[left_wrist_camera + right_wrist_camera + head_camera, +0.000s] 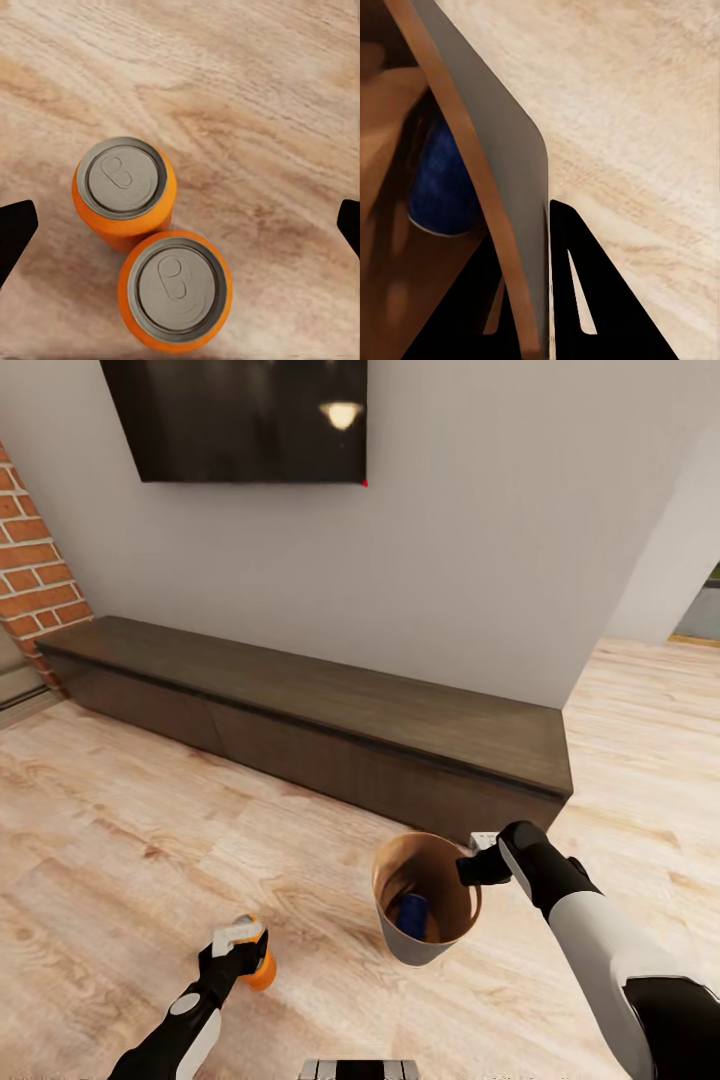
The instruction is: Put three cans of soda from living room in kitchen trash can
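Two orange cans of soda (124, 187) (176, 289) stand upright and touching on the light wood floor, grey tops facing the left wrist camera. My left gripper (180, 229) hangs open above them, its black fingertips spread wide to either side; in the head view it (238, 950) covers most of one orange can (264, 972). My right gripper (478, 865) is shut on the rim of the tash can (410, 948), held just above the floor. One finger sits inside the wall (502, 150) and one outside. A blue object (412, 915) lies in the bin.
A long low dark-wood bench (330, 710) runs along the grey wall behind the bin, under a black screen (235, 415). A brick wall (30, 570) stands at the left. An opening (700, 610) shows at the far right.
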